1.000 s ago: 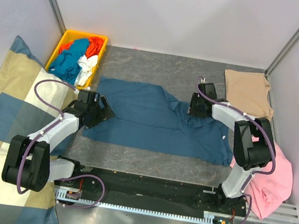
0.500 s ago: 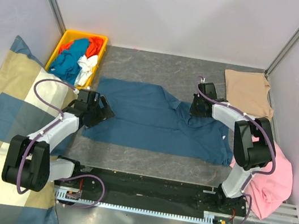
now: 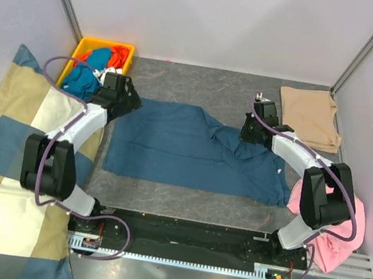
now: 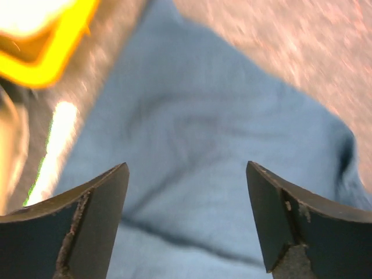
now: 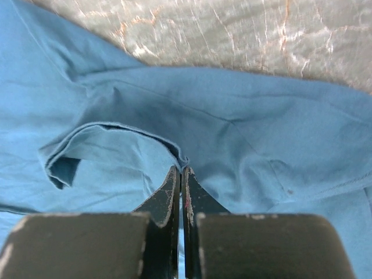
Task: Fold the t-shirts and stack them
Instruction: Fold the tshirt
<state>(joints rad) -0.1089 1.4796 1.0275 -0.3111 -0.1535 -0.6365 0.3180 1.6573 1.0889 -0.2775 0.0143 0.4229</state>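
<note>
While the L gripper (image 4: 186,166) hangs wide open over a corner of the teal t-shirt (image 3: 184,155) nr the yellow bin (image 3: 106,43), the R gripper (image 5: 180,171) is pinched tight onto a fold of it

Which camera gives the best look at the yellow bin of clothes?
The top external view: the yellow bin shows at far left, clothes inside, the left arm covering its near corner. The left wrist view catches only a blurred yellow corner; the right wrist view shows none of it.
</note>
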